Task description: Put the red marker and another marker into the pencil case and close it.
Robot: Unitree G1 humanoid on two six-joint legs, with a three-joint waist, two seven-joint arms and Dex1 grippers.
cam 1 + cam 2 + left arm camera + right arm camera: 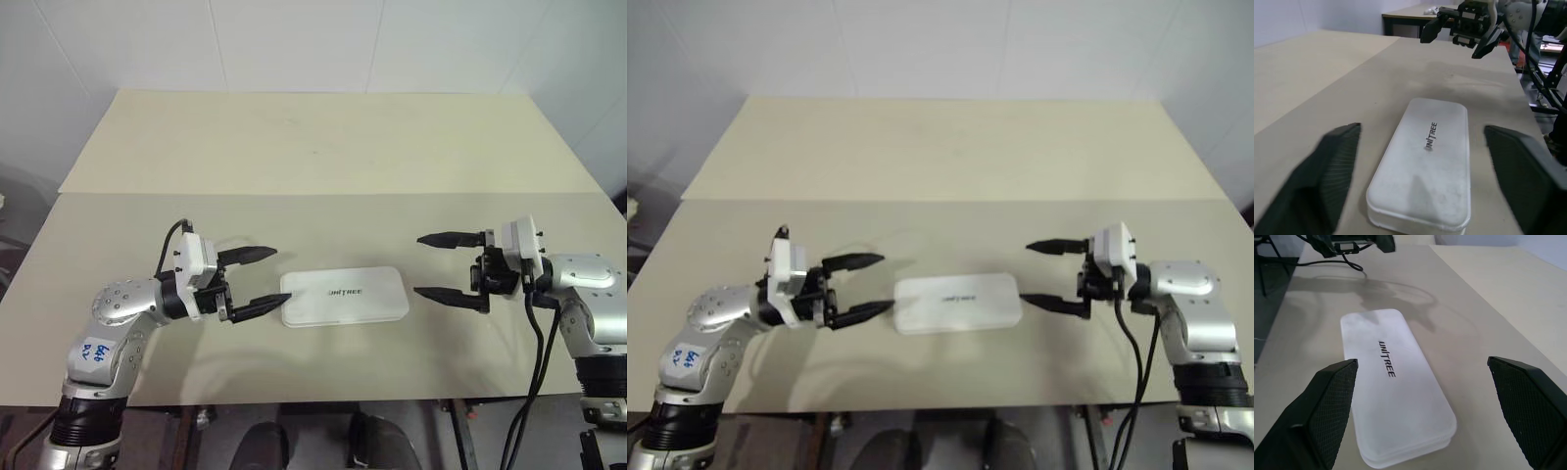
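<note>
Left gripper (253, 282), nearest the camera: jaws spread, empty, lower finger tip level with the case's left end, contact not discernible. Centre: pencil case (345, 295), white, lid shut, flat on the desk (313, 147), "UNITREE" lettering up; contents hidden by the closed lid. Right gripper (434, 265): jaws spread, empty, just clear of the case's right end. Both arms cut off at the lower frame edge.

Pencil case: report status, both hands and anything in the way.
Left hand open, empty, at the case's left end. Right hand open, empty, just off its right end. Pencil case shut, flat on the table. Nothing in the way.
</note>
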